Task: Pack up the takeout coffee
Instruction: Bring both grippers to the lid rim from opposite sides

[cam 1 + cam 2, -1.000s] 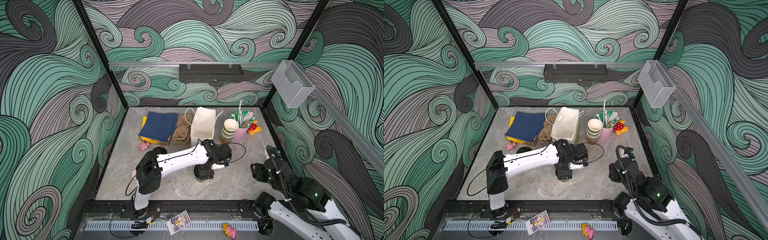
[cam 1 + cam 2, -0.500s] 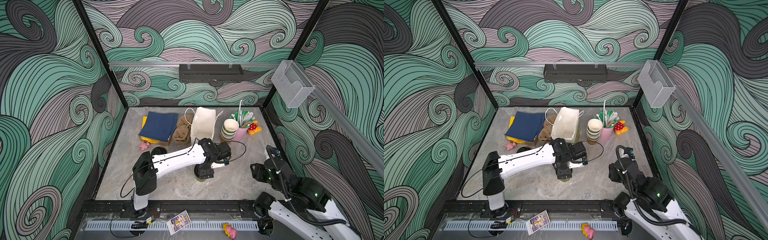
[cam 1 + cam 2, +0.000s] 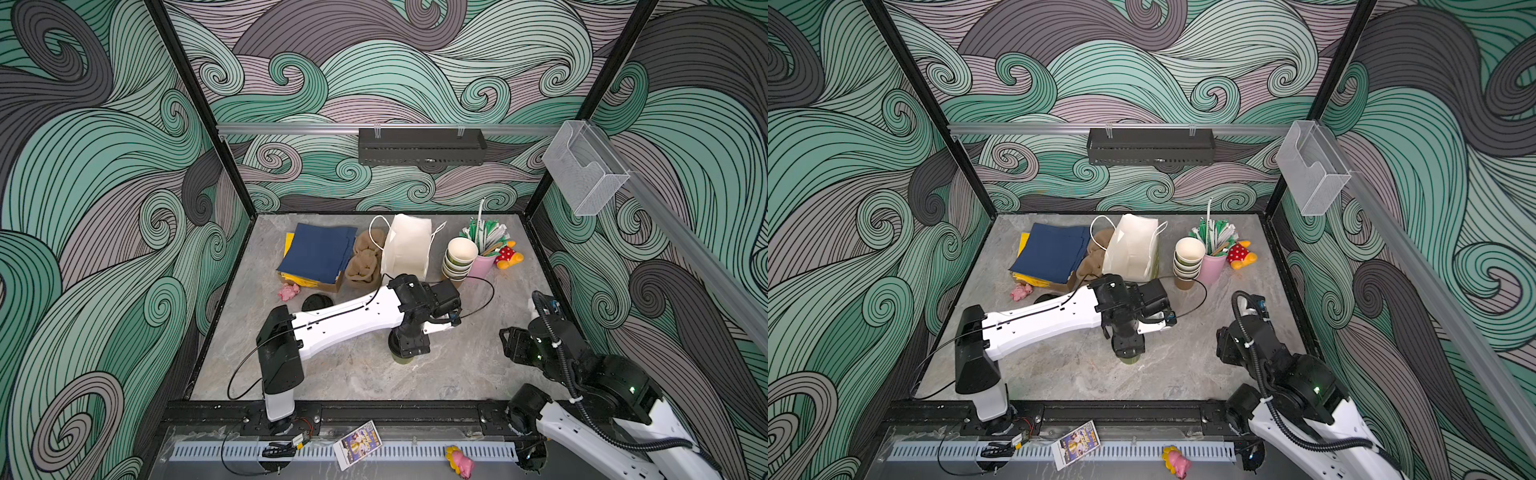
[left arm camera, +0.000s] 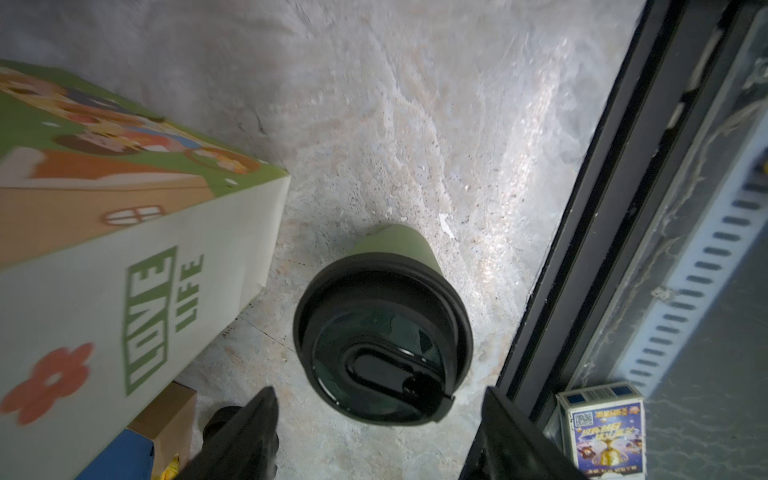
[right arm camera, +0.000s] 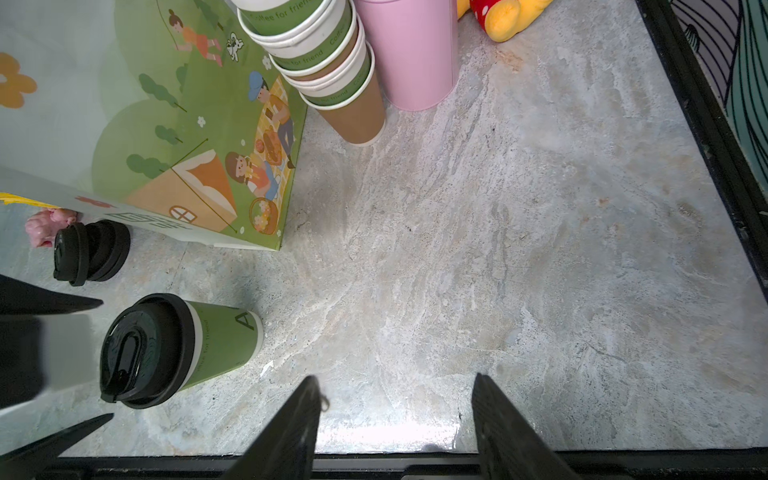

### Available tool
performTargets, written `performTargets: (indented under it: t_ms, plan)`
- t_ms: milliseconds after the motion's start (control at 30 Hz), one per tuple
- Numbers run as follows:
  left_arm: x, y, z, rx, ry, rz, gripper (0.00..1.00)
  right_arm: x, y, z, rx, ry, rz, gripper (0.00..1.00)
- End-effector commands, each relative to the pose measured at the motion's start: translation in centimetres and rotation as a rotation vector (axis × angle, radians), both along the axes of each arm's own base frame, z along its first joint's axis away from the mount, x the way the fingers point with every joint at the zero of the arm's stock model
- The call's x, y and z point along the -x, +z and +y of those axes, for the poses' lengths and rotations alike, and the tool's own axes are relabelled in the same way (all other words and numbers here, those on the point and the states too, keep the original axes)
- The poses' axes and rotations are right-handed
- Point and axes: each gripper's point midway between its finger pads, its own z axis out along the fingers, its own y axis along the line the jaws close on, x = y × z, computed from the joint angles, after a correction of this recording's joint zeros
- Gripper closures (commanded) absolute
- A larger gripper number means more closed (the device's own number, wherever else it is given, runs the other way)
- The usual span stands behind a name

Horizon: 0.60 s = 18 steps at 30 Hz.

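bench (image 3: pixel 457 374): grey stone-look slab, most items sat along the back edge.
left arm (image 3: pixel 340 322) reached in from front-left to mid-bench, wrist pointing down. left hand (image 4: pixel 378 399) hung right above the lidded cup. Its fingers (image 4: pixel 249 432) were spread wide either side of the lid, clear of it, gripping nothing.
right arm (image 3: pixel 582 365) sat folded at the front-right corner. right hand (image 5: pixel 395 382) was parted over bare bench, nothing between its fingers.
white paper bag (image 3: pixel 405 249) stood upright at back centre; the right wrist view showed a green picnic print on its side.
navy napkin stack (image 3: pixel 318 253) lay left of the bag, with the brown pulp carriers (image 3: pixel 365 262) between the two.
nested paper cups (image 3: pixel 457 262) stood just right of the bag, with the pink cup (image 3: pixel 484 266) of straws just beside them.
takeout coffee: one green cup (image 5: pixel 224 345) stood upright mid-bench, in front of the bag, with a black sip lid (image 4: pixel 382 345) seated on it. It was not yet in the bag or a carrier.
spare black lids (image 3: pixel 316 301) were stacked near the front of the napkins, well left of the green cup.
small stuff: red-yellow plush (image 3: pixel 509 257) sat beside the pink cup, and a pink toy (image 3: pixel 289 292) next to the spare lids.
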Motion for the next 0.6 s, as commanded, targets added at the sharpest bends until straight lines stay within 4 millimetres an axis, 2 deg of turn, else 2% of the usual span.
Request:
performTargets:
  t_ms: [0, 67, 133, 167, 233, 333, 400, 500, 567]
  plan:
    - [0.5, 6.4, -0.7, 0.273, 0.056, -0.045, 0.19, 0.5, -0.1, 0.5, -0.035, 0.016, 0.027, 0.41]
    - [0.6, 8.5, -0.3, 0.392, 0.114, -0.074, 0.19, 0.7, -0.6, 1.6, -0.058, 0.065, 0.054, 0.44]
    - [0.4, 10.3, 1.0, 0.527, 0.217, -0.108, 0.18, 0.8, -1.0, 4.1, -0.116, 0.168, 0.088, 0.48]
    - [0.0, 11.0, 1.6, 0.612, 0.303, -0.13, 0.17, 0.9, -1.2, 6.0, -0.164, 0.242, 0.114, 0.5]
    - [-0.9, 11.0, 2.8, 0.791, 0.491, -0.134, 0.16, 0.8, -1.9, 8.8, -0.235, 0.327, 0.161, 0.52]
    - [-2.9, 8.3, 6.9, 0.975, 0.916, -0.04, 0.17, 0.2, -2.7, 12.3, -0.279, 0.405, 0.192, 0.51]
    - [-3.0, 6.0, 8.3, 1.0, 1.067, 0.033, 0.19, -0.1, -2.9, 14.2, -0.3, 0.441, 0.188, 0.48]
    - [-3.1, 3.1, 9.0, 0.976, 1.175, 0.12, 0.19, -0.6, -3.1, 16.7, -0.339, 0.479, 0.194, 0.43]
    - [-3.0, 1.7, 8.3, 0.963, 1.176, 0.219, 0.19, -0.8, -3.7, 17.7, -0.347, 0.487, 0.212, 0.42]
